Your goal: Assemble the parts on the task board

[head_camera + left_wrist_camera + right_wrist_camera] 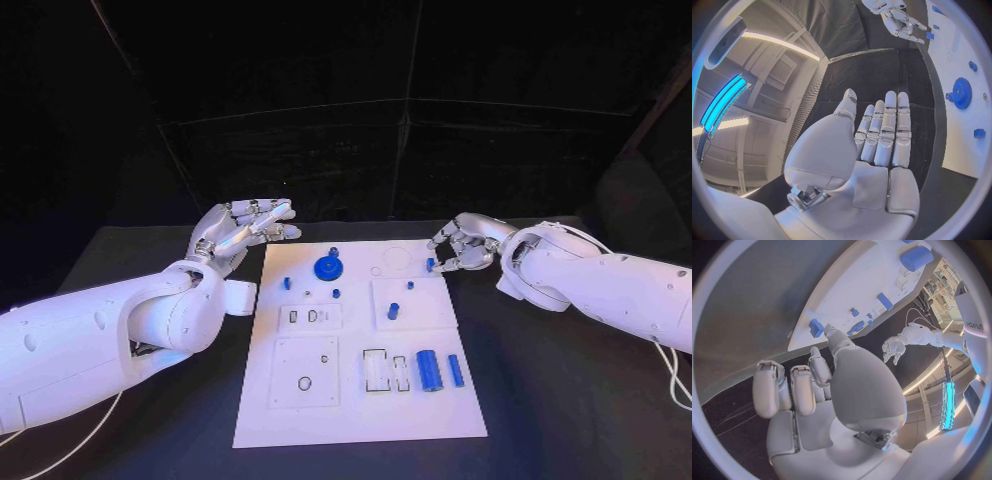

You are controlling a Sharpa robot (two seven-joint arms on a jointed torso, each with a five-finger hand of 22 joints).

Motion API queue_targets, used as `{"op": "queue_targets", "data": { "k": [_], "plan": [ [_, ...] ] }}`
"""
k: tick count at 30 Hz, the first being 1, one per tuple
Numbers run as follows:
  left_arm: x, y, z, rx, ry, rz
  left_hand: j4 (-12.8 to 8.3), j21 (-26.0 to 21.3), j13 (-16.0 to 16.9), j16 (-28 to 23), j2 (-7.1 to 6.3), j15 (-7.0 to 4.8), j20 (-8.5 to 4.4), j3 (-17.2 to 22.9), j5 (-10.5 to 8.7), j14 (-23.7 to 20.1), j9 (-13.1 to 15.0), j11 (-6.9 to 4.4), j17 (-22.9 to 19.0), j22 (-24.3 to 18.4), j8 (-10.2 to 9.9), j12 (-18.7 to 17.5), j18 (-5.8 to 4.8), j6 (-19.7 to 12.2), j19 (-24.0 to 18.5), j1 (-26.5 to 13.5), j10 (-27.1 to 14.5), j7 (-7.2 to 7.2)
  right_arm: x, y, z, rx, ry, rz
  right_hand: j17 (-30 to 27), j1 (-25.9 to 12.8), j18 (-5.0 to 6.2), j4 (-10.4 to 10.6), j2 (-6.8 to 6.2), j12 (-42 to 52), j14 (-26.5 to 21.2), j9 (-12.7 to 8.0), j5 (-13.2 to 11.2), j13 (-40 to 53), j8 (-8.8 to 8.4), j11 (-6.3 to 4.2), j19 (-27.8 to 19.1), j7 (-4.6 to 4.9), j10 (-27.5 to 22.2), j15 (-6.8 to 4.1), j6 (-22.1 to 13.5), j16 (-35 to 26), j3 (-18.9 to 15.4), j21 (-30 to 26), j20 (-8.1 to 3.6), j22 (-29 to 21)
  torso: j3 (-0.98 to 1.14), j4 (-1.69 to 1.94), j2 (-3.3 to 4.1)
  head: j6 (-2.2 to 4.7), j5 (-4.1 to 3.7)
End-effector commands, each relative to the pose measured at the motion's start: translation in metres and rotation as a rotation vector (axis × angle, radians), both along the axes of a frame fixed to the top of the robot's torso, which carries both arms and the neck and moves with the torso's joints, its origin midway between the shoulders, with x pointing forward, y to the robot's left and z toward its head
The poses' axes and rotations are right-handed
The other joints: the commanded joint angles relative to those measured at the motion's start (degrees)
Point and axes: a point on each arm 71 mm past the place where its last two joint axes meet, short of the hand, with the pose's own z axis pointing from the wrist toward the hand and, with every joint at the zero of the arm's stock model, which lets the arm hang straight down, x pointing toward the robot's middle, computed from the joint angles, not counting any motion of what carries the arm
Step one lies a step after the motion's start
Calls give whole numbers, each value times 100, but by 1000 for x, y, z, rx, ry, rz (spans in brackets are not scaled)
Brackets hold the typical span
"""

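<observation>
- Leftmost, the left hand hovers off the board's far left corner, above the black desk; its wrist view shows the fingers straight, side by side, holding nothing.
- Next, the board lies in the middle of the desk, its long side running away from the robot.
- On its far half I count one blue gear, with two small pegs beside it; one more small blue bit sits near the gear, too small to name.
- Mid-board, two short upright pins stand on a raised square tile.
- On the near half lie one thick cylinder and one thin rod, side by side, right of two empty slots.
- At the board's far right edge, one small blue block sits just beside the right hand.
- That hand's fingers are curled inward; the head view hides their tips, and whether the thumb touches the block I cannot tell.
- From the right wrist the gear shows edge-on and hard to read, while the left wrist shows its teeth clearly.
</observation>
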Motion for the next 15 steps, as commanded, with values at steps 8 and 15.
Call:
{"op": "queue_targets", "data": {
  "k": [8, 15],
  "plan": [
    [0, -2, 1, -3, -7, -15, -51, -42, 2, -42, 57, -2, 6, -2, 16, 33, 2, 20, 9, -12, -16, -18, 44, 22, 41, 19, 38, 2, 0, 3, -9, -25, 26, 4, 333, -34, 68, 15, 64, 36, 341, 30, -47, 42, 55, -3, -34, -33, 1, 33, 66, -25, -53, -31, 4, 259, -1, 5, 2, -8, 4],
    [1, -1, 1, -2, -7, -12, -51, -42, 2, -42, 57, -2, 6, -2, 16, 33, 2, 20, 9, -12, -16, -18, 44, 22, 41, 19, 38, 2, 1, 5, -12, -28, 30, -5, 368, 24, 61, -13, 183, 130, 350, 45, -93, 122, 118, -27, -7, -57, 63, 12, 196, -11, -22, -19, -13, 292, 0, 3, 0, -49, 31]
  ]
}}
